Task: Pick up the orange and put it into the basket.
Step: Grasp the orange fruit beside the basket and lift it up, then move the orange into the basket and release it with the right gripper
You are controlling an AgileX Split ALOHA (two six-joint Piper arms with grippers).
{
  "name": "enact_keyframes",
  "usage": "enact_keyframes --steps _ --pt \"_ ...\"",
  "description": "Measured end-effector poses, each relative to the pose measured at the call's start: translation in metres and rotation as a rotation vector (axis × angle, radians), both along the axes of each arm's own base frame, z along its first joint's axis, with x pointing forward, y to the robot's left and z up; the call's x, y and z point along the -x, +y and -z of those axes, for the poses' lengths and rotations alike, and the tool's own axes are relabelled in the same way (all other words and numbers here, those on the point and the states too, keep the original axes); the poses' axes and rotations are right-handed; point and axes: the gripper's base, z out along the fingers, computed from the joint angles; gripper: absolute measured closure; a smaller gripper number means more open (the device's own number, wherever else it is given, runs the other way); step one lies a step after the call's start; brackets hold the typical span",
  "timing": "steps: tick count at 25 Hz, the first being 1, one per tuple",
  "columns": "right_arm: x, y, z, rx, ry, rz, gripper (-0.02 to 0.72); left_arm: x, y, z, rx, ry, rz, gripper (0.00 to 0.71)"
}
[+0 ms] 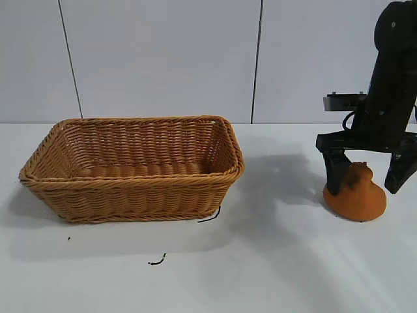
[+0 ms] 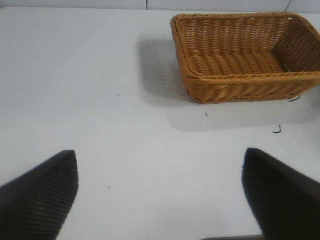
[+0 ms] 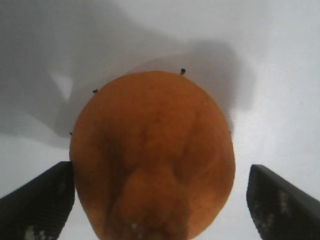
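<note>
While your right gripper (image 1: pixel 370 171) straddles it, spread wide and unclosed:
Orange: matte burnt-orange knobby-topped lump (image 3: pixel 152 157), likely soft and light.
Hold: pinch its broad lower flanks gently.

A white desk (image 1: pixel 273 274) is lying under even light; behind it, a pale panelled wall (image 1: pixel 163 59) is showing thin dark seams (image 1: pixel 257 59).

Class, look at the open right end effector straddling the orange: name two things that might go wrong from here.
1. The orange is a soft dome with a knobby top; the right end effector may squash it or slip off.
2. The basket sits well away across the table, so a weak grip risks dropping it.
</note>
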Motion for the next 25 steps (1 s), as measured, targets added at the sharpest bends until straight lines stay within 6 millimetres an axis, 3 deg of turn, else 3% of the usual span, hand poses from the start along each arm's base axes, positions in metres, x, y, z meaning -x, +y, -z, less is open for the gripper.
enact_keyframes --steps 4,8,10,15,21,25 --pt "0.0 0.0 0.0 -0.001 -0.001 0.001 0.141 0.0 0.0 0.0 0.0 0.0 0.0 0.071" --pt "0.0 0.0 0.0 -0.001 -0.003 0.0 0.505 0.0 0.0 0.0 0.0 0.0 0.0 0.071" --pt "-0.002 0.0 -0.006 -0.003 -0.017 0.002 0.629 0.0 0.0 0.0 0.0 0.0 0.0 0.071" --pt "-0.01 0.001 -0.037 -0.012 -0.082 0.002 0.624 0.0 0.0 0.0 0.0 0.0 0.0 0.071" --pt "-0.024 0.002 -0.125 -0.026 -0.281 -0.001 0.624 0.0 0.0 0.0 0.0 0.0 0.0 0.071" --pt "-0.028 0.008 -0.157 -0.03 -0.335 -0.018 0.624 0.0 0.0 0.0 0.0 0.0 0.0 0.071"
